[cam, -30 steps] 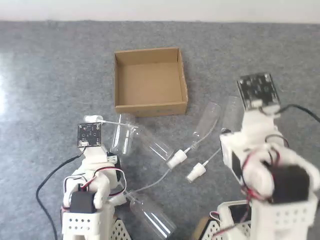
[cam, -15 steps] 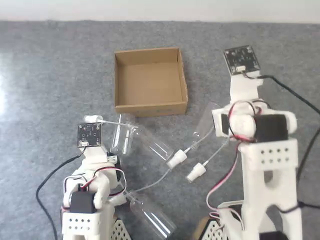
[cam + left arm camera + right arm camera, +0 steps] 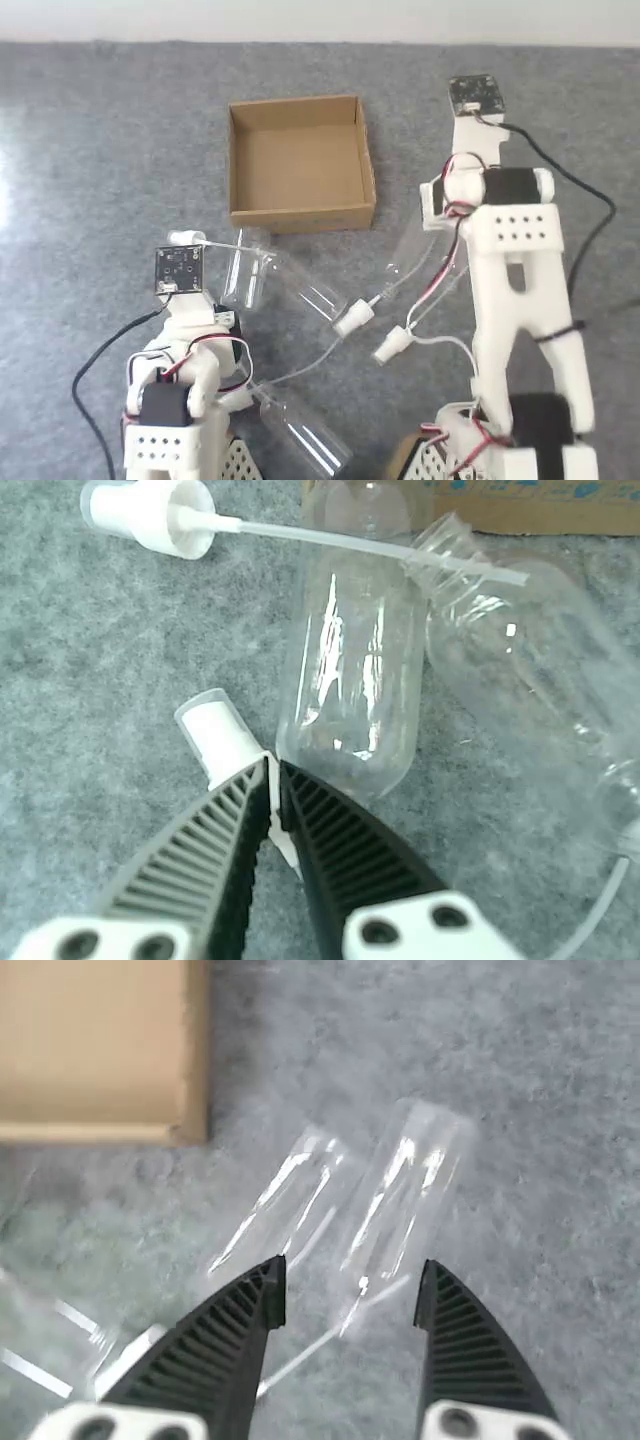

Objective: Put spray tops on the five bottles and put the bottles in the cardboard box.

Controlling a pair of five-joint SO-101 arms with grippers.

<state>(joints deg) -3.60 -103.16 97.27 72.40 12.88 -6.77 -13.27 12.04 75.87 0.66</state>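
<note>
You are early in the job. No bottle is in the cardboard box [image 3: 300, 165] yet, and the clear bottles lie on their sides on the grey carpet [image 3: 100, 150] in front of it.

Your left gripper [image 3: 272, 770] is shut on nothing, just by a white spray top [image 3: 213, 725]. It sits low by the carpet, just beside a big bottle [image 3: 350, 680]. A second spray top [image 3: 150, 515] with a long thin tube lies past that bottle.

Your right gripper [image 3: 353, 1263] is partly open and holds nothing. It hangs above two bottles lying side by side: the box-side bottle [image 3: 285, 1200] and the outer bottle [image 3: 405, 1185].

I think the next move is to bring the right gripper down over one of these two. Pinch it round the middle, but not too hard, because it looks thin and slippery. Then you can hold it steady while the left gripper picks up the top and brings it to the bottle's mouth.
</note>
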